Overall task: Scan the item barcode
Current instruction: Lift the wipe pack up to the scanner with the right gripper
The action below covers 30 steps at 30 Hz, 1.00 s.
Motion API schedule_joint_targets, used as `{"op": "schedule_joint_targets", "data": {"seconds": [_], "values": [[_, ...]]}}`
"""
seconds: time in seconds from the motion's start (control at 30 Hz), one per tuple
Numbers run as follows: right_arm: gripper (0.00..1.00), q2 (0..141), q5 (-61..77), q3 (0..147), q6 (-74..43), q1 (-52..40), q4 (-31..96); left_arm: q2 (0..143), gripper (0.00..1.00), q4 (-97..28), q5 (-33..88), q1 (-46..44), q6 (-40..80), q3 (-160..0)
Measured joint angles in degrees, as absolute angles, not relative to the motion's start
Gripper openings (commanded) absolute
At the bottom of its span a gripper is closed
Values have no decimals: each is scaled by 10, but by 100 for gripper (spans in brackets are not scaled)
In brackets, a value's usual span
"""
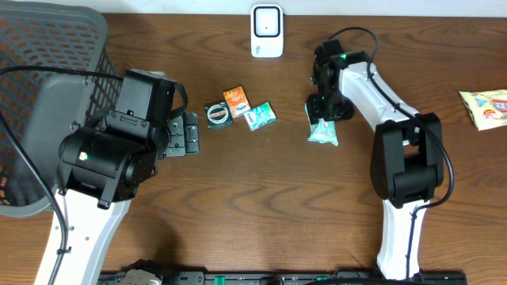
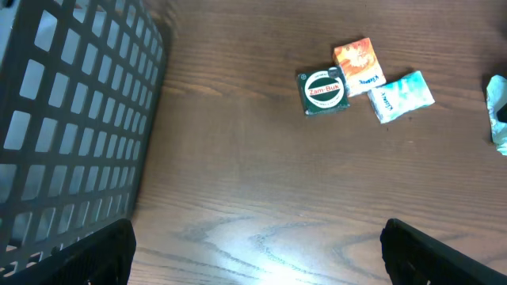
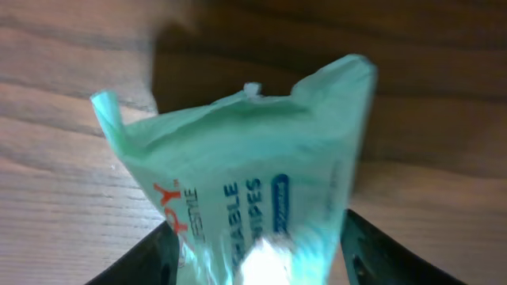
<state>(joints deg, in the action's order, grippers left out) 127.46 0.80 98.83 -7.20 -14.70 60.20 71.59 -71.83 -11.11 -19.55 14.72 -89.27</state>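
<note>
Partly cropped, the wipes packet (image 3: pixel 261 174) is pinched by the right end effector (image 3: pixel 265 257), left end effector (image 2: pixel 265 249) spread.

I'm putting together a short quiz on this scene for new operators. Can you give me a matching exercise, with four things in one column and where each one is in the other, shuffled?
Things
1. basket
2. white scanner
3. wipes packet
4. yellow packet

Places
A. right edge of the table
B. left end of the table
C. far edge of the table, near the middle
D. between the fingers of the right gripper

Pairs: 1-B, 2-C, 3-D, 4-A
</note>
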Motion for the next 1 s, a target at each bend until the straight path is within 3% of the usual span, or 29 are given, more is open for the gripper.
{"op": "schedule_joint_targets", "data": {"seconds": [0.03,0.1,0.17,0.57,1.0], "values": [[38,1275,10,978,-69,-149,592,716,98,-718,-111,-196,147,-893],[13,1275,11,963,-69,-151,576,716,98,-718,-111,-196,147,-893],[1,1272,15,957,-70,-153,566,716,98,-718,-111,-196,147,-893],[1,1273,18,1014,-97,-159,529,716,98,-718,-111,-196,147,-893],[1,1273,42,1082,-145,-216,168,716,98,-718,-111,-196,147,-893]]}}
